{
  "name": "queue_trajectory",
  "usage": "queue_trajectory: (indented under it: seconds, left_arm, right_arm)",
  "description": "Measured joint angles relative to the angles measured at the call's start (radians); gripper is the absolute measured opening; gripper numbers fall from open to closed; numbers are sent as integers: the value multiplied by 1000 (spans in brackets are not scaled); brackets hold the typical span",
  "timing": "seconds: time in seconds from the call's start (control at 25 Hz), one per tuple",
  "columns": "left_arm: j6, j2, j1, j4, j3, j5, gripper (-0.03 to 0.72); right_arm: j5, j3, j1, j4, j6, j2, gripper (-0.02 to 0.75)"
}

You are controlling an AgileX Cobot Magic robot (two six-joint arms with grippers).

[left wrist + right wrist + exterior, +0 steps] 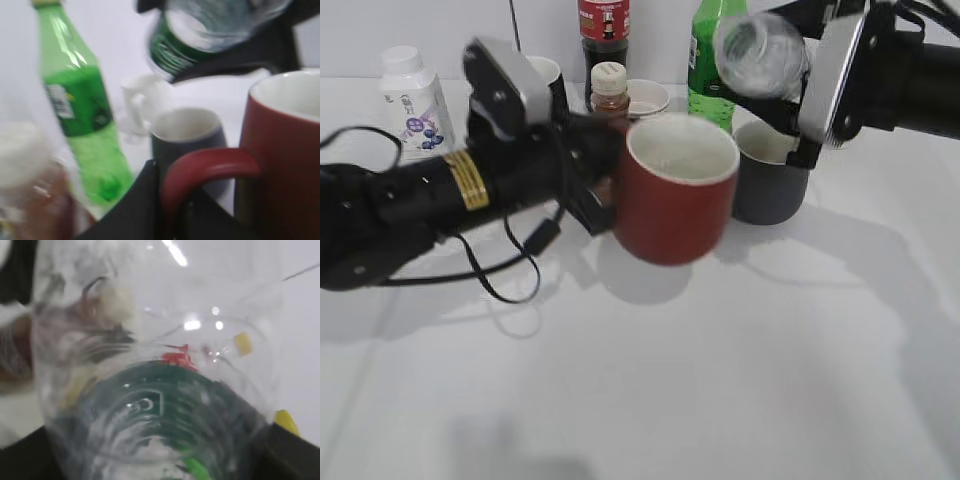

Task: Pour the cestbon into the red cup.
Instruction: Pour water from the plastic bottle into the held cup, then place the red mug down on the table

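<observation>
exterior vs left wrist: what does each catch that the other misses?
Exterior only: the whole left arm, the white pill bottle, the brown-capped bottle, the red cup lifted off the table. Left wrist only: the cup's loop handle close up, dark fingers at it. Both: the tilted cestbon up high, the grey mug, the green soda bottle.

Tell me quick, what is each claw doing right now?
Left gripper: shut on the red cup by its handle, held off the table.
Right gripper: shut on the cestbon, tipped sideways above the cups.
</observation>
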Motion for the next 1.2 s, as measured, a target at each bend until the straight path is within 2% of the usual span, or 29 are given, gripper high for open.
queue_trajectory:
  seconds: [0.24,0.52,0.64,0.8,0.96,1.08,1.2]
  left_arm:
    - [0,-51,73,-8,0,-6,41]
    - [0,-131,158,-10,31,-3,41]
    - [0,-170,189,-43,63,-2,41]
    - [0,-215,228,-118,110,-4,41]
    - [0,-223,263,-157,152,-7,41]
    - [0,-223,282,-188,189,-4,41]
    - [0,-223,298,-241,216,-3,41]
  right_arm:
    - [-60,0,0,44,196,0,475]
    - [-61,0,0,164,370,0,475]
    - [-54,0,0,188,511,0,475]
    - [-49,0,0,184,766,0,475]
    - [-42,0,0,168,929,-1,475]
    - [-22,0,-2,147,1027,-8,475]
    - [61,10,-7,115,1061,-45,475]
